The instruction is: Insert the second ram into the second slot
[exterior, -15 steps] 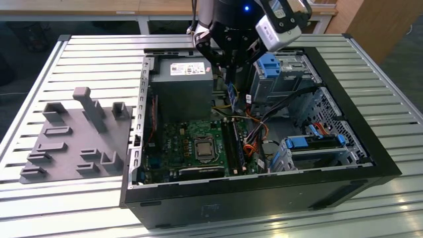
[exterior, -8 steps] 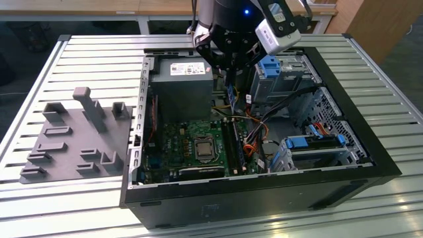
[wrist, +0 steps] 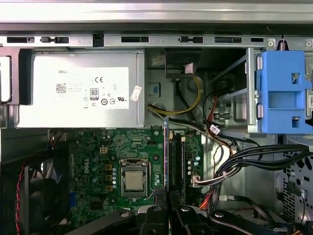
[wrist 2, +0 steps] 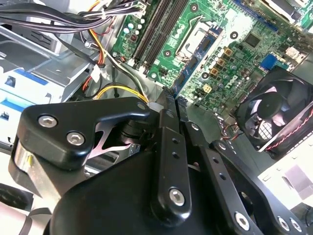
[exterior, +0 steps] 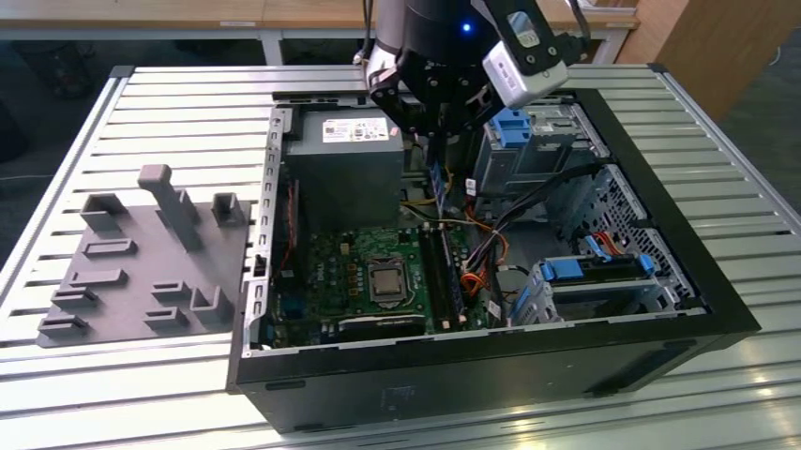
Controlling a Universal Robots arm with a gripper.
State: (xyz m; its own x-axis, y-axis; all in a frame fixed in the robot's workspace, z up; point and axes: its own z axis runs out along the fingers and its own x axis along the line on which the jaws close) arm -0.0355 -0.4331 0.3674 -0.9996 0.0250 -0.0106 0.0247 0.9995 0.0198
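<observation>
The gripper (wrist: 168, 215), clamped on the second ram (wrist: 166, 156) above the memory slots (wrist: 179, 161), could jam it if slightly tilted.

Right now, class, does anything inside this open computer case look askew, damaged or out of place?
Nothing stands out. The gripper holds the blue ram stick edge-on, parallel to the memory slots; nothing looks bent.

Green motherboard (wrist: 93, 161), blue second ram (wrist: 166, 147), black case (exterior: 501, 370), grey (ribbed) table (exterior: 163, 103)
</observation>
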